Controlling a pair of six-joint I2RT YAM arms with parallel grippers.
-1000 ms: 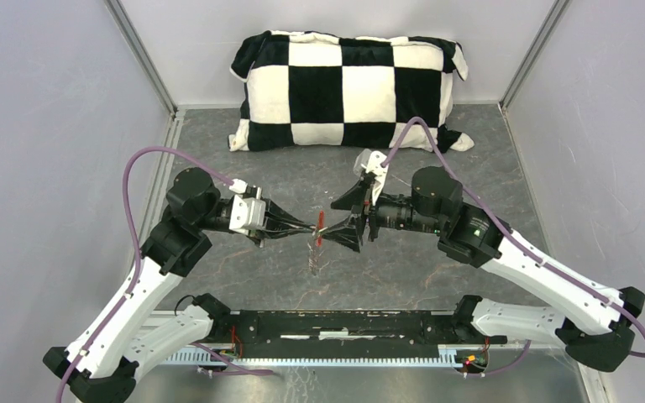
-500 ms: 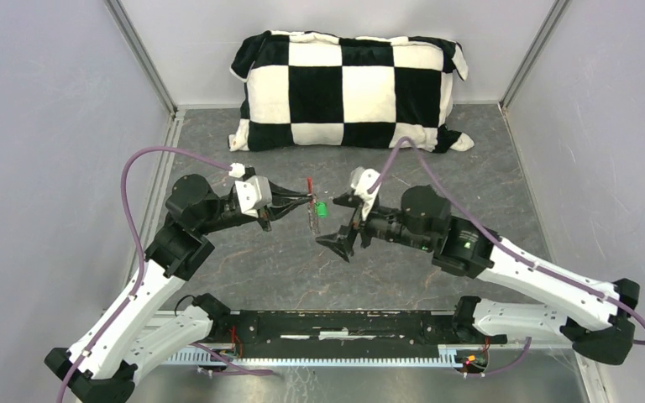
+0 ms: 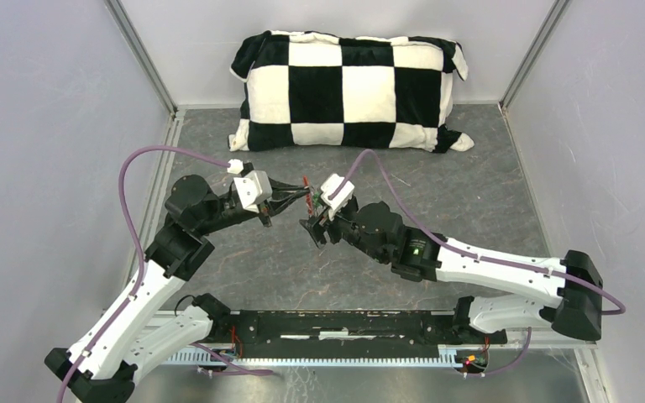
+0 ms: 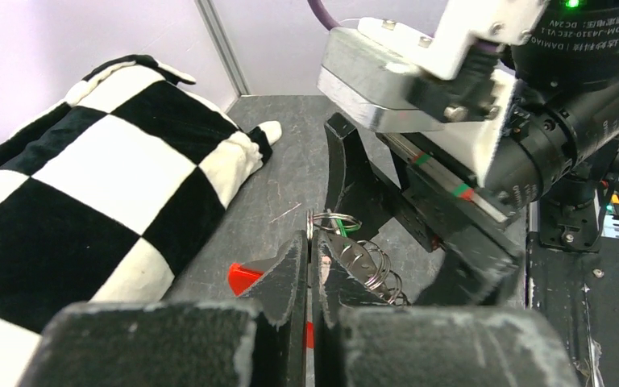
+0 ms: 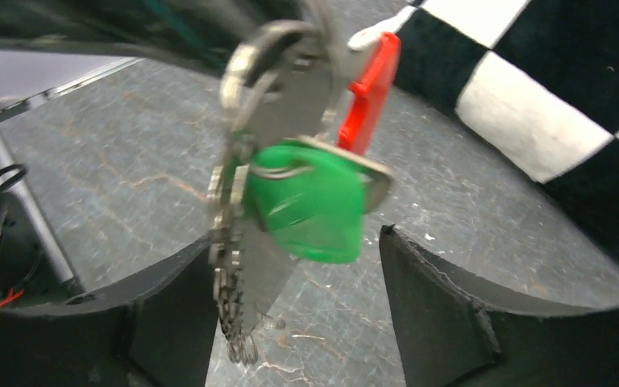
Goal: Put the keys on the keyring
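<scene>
Showing the two arms meeting above the middle of the grey tabletop point(image 3: 470, 185), we mark the left fingers point(image 4: 286, 278) pressed together and pinching the keyring point(image 4: 334, 222), which is held up in the air clear of the surface. From the ring hang the red tag point(image 5: 367, 93), a short run of chain links point(image 5: 226, 314) and the green-headed key point(image 5: 310, 201). The right fingers point(image 5: 427, 306) stand spread, one on each side of the green head; we cannot tell whether either one touches the bunch. In the left wrist view the right arm's wrist housing point(image 4: 467, 89) sits close behind the ring and hides most of the tabletop beyond it. The black-and-white checked pillow point(image 3: 348, 88) lies along the far wall, well apart from the bunch, and a purple cable point(image 3: 168, 153) loops over each arm.
</scene>
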